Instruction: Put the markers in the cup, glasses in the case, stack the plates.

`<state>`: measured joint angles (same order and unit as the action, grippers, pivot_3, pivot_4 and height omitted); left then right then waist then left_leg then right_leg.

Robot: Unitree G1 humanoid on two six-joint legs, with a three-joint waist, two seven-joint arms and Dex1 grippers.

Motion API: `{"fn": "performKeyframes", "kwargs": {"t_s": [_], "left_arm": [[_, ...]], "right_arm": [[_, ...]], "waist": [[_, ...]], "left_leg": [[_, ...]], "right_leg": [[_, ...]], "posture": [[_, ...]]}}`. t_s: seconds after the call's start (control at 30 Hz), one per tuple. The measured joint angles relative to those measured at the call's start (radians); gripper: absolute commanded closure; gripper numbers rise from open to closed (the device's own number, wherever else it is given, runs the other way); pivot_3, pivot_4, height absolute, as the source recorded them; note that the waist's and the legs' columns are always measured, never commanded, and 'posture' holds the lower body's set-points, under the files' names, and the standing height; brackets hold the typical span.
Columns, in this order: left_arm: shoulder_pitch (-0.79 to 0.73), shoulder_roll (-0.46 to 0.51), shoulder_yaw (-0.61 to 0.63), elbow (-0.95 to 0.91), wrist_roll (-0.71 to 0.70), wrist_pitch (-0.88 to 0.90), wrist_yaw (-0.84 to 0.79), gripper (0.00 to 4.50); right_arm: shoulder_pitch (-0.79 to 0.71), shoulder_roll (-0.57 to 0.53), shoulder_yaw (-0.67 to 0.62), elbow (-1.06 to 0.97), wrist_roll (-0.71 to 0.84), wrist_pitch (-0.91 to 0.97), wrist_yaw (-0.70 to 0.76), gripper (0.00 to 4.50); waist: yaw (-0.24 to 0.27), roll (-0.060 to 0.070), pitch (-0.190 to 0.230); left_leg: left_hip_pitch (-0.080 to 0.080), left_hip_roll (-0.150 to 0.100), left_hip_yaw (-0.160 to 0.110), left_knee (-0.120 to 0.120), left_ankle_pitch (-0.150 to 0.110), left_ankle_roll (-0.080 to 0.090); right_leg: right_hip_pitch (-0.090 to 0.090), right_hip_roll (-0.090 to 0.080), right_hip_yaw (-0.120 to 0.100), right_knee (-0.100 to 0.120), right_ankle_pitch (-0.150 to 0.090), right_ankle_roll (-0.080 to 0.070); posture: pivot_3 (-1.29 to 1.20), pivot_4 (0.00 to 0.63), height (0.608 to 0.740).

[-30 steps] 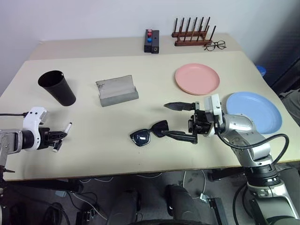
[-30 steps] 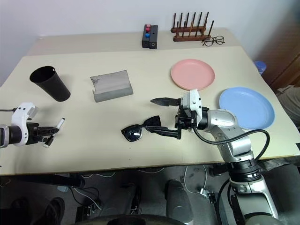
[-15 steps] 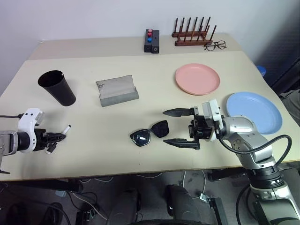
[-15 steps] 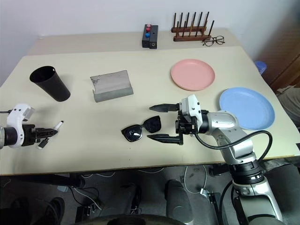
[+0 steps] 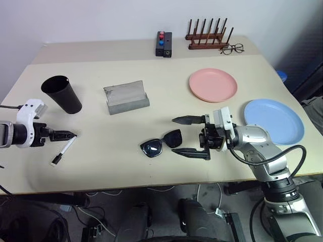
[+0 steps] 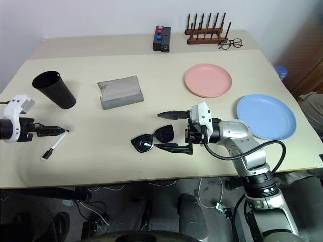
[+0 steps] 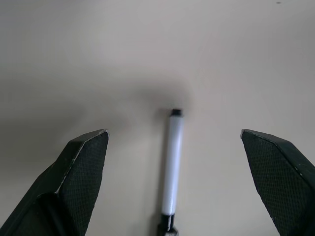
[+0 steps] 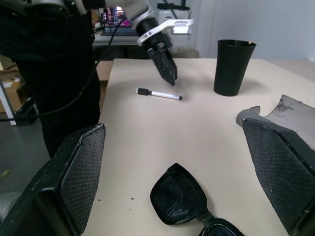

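Beige surface [image 5: 151, 166]: marker [image 5: 64, 150] lay flat at 8 o'clock, under left end effector [image 5: 68, 134], fingers spread, empty. Right end effector [image 5: 187, 135] gaped wide beside sunglasses [image 5: 161, 143], gripping nothing.

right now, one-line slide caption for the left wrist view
Left gripper, its black fingers spread wide, hangs over a slim white-barrelled marker with black cap lying free on the beige table.
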<state>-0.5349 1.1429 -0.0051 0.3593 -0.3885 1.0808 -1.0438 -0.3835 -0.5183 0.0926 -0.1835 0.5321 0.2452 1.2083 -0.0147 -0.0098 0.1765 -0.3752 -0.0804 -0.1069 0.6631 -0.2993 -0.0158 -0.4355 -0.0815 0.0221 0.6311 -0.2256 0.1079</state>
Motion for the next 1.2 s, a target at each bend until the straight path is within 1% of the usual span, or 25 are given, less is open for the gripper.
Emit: {"fn": "performKeyframes", "kwargs": {"t_s": [0.1, 0.23, 0.33, 0.37, 0.4, 0.43, 0.47, 0.5, 0.63, 0.67, 0.83, 0.97, 1.07, 1.2], "left_arm": [[-0.046, 0.0, -0.09, 0.065, 0.034, -0.021, -0.066, 0.08], [-0.123, -0.004, -0.153, 0.143, 0.082, -0.049, -0.123, 0.08], [-0.151, -0.012, -0.185, 0.189, 0.122, -0.079, -0.143, 0.08], [-0.157, -0.02, -0.201, 0.206, 0.141, -0.096, -0.148, 0.59], [-0.159, -0.029, -0.211, 0.217, 0.152, -0.108, -0.15, 0.88], [-0.162, -0.042, -0.217, 0.231, 0.164, -0.117, -0.151, 1.29], [-0.17, -0.047, -0.217, 0.241, 0.178, -0.129, -0.151, 1.9], [-0.173, -0.049, -0.217, 0.249, 0.184, -0.134, -0.153, 2.33], [-0.175, -0.068, -0.216, 0.258, 0.199, -0.137, -0.161, 4.35], [-0.175, -0.07, -0.215, 0.257, 0.201, -0.136, -0.165, 4.48], [-0.17, -0.072, -0.208, 0.244, 0.198, -0.128, -0.186, 4.48], [-0.167, -0.074, -0.176, 0.206, 0.18, -0.136, -0.192, 4.48], [-0.175, -0.091, -0.11, 0.166, 0.16, -0.181, -0.156, 4.48], [-0.205, -0.158, -0.009, 0.084, 0.102, -0.203, -0.123, 4.48]], "right_arm": [[0.002, -0.001, 0.0, 0.0, -0.001, -0.004, -0.007, 0.0], [0.016, 0.0, 0.0, -0.004, -0.001, -0.005, -0.017, 0.0], [0.016, -0.001, 0.0, -0.006, -0.001, -0.005, -0.025, 0.0], [0.017, -0.001, 0.0, -0.006, -0.002, -0.006, -0.026, 0.0], [0.017, 0.0, 0.0, -0.006, -0.002, -0.007, -0.028, 0.0], [0.017, -0.001, 0.0, -0.006, -0.003, -0.007, -0.029, 0.0], [0.017, -0.001, 0.0, -0.006, -0.004, -0.008, -0.03, 0.0], [0.017, -0.001, 0.0, -0.006, -0.004, -0.008, -0.031, 0.0], [0.016, -0.001, 0.0, -0.006, -0.008, -0.01, -0.034, 0.0], [0.016, -0.001, 0.0, -0.006, -0.008, -0.01, -0.034, 0.0], [0.016, -0.003, 0.0, -0.006, -0.008, -0.01, -0.026, 0.0], [0.016, -0.004, 0.0, -0.006, -0.008, -0.01, -0.02, 0.0], [0.013, -0.002, 0.0, -0.005, -0.008, -0.01, -0.025, 0.0], [-0.002, 0.008, -0.001, 0.007, -0.007, -0.011, -0.034, 0.0]], "waist": [[-0.002, 0.0, 0.0], [0.0, 0.0, 0.0], [0.0, 0.0, 0.0], [0.0, 0.0, 0.0], [0.0, 0.0, 0.0], [0.0, 0.0, 0.0], [0.001, 0.0, 0.0], [0.001, 0.0, 0.0], [0.001, 0.0, 0.0], [0.001, -0.001, 0.0], [0.001, -0.001, 0.0], [0.001, -0.001, 0.0], [0.002, -0.001, 0.0], [0.003, -0.001, 0.0]], "left_leg": [[0.0, 0.0, 0.0, 0.0, 0.0, 0.0], [0.0, 0.0, 0.0, 0.001, 0.0, 0.0], [0.0, 0.0, 0.0, 0.001, 0.0, 0.0], [0.0, 0.0, 0.0, 0.001, 0.0, 0.0], [0.0, 0.0, 0.0, 0.001, 0.0, 0.0], [0.0, 0.0, 0.0, 0.001, 0.0, 0.0], [0.0, 0.0, 0.0, 0.001, 0.0, 0.0], [0.0, 0.0, 0.0, 0.001, 0.0, 0.0], [0.0, 0.0, 0.0, 0.001, 0.0, 0.0], [0.0, 0.0, 0.0, 0.001, 0.0, 0.0], [0.0, 0.0, 0.0, 0.001, 0.0, 0.0], [0.0, 0.0, 0.0, 0.001, 0.0, 0.0], [-0.001, 0.0, 0.0, 0.002, 0.0, 0.0], [-0.001, 0.0, 0.0, 0.002, 0.0, 0.0]], "right_leg": [[0.0, 0.001, 0.0, 0.0, 0.0, 0.0], [0.0, 0.001, 0.0, 0.0, 0.0, 0.0], [0.0, 0.001, 0.0, 0.0, 0.0, 0.0], [0.0, 0.001, 0.0, 0.0, 0.0, 0.0], [0.0, 0.001, 0.0, 0.0, 0.0, 0.0], [0.0, 0.001, 0.0, 0.0, 0.0, 0.0], [0.0, 0.001, 0.0, 0.0, 0.0, 0.0], [0.0, 0.001, 0.0, 0.0, 0.0, 0.0], [0.0, 0.001, 0.0, 0.0, 0.0, 0.0], [0.0, 0.001, 0.0, 0.0, 0.0, 0.0], [0.0, 0.001, 0.0, 0.001, 0.0, 0.0], [0.0, 0.001, 0.0, 0.001, 0.0, 0.0], [0.0, 0.0, 0.0, 0.0, 0.0, 0.0], [0.001, 0.0, 0.0, 0.0, 0.0, 0.0]], "posture": [[0.0, 0.15, 0.74], [0.0, 0.15, 0.74], [0.0, 0.15, 0.74], [0.0, 0.15, 0.74], [0.0, 0.15, 0.74], [0.0, 0.15, 0.74], [0.0, 0.15, 0.74], [0.0, 0.15, 0.74], [0.0, 0.15, 0.74], [0.0, 0.15, 0.74], [0.0, 0.15, 0.74], [0.0, 0.15, 0.74], [0.0, 0.15, 0.74], [0.0, 0.15, 0.74]]}}
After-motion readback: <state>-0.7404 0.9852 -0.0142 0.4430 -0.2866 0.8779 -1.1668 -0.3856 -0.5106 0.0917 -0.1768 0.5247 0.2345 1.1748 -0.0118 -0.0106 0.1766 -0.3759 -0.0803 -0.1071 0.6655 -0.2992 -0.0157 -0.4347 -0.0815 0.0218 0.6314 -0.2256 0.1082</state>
